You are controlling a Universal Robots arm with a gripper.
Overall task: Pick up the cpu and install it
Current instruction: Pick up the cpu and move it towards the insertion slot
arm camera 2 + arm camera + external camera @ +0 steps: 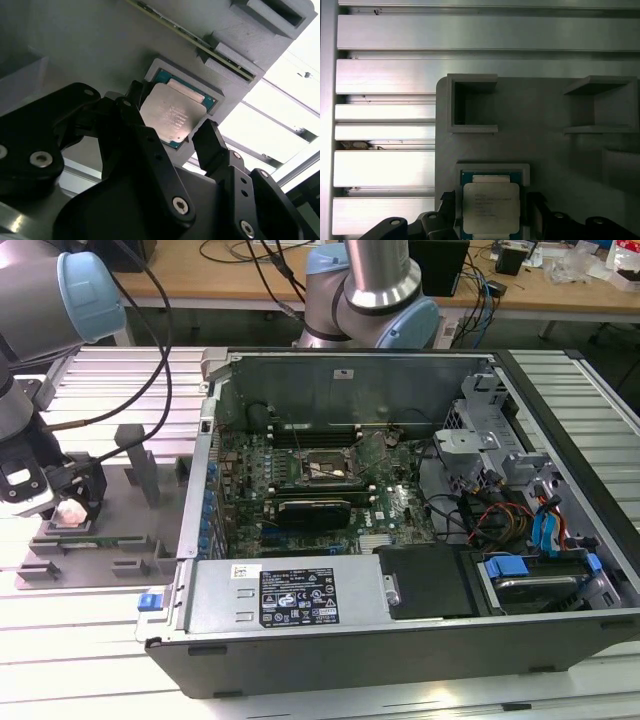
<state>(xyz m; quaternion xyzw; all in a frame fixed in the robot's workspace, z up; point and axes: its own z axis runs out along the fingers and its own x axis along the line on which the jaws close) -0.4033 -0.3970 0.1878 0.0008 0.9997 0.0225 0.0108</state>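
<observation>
The cpu (172,116), a flat square chip with a silvery top plate, lies in a grey recessed holder (492,169) on the grey plastic tray (540,135); it also shows in the first wrist view (491,206). My gripper (171,112) hangs right over it, open, with one black finger (210,145) on either side of the holder and a gap to the chip's edges. In the exterior view the gripper (70,508) is at the far left, low over the tray (120,540). The black socket frame (322,468) sits on the motherboard inside the open computer case (400,620).
Grey tray blocks (138,472) stand upright beside the gripper. The case wall (200,490) rises between the tray and the motherboard. Cables and a drive cage (480,430) fill the case's right side. Ribbed aluminium table (385,75) surrounds the tray.
</observation>
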